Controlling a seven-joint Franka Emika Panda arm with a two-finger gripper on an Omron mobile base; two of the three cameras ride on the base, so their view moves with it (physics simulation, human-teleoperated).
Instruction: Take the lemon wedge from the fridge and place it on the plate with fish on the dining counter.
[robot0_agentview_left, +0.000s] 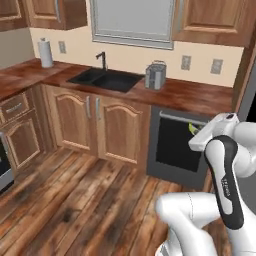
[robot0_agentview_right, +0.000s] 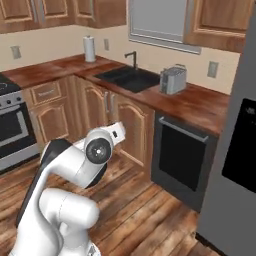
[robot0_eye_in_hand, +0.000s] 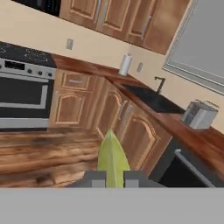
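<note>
A toaster is sitting beside the sink; a paper-towel roll is standing further left.

even, soft rendered light, faint shadows, no glare, slightly blurry throughout.

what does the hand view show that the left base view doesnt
Hand view alone: the stove at the left and the lemon wedge seen large between the gripper fingertips. Left base view alone: the dishwasher front in full and the arm's white links. Both: the sink, paper towel roll, toaster and wooden cabinets.
</note>
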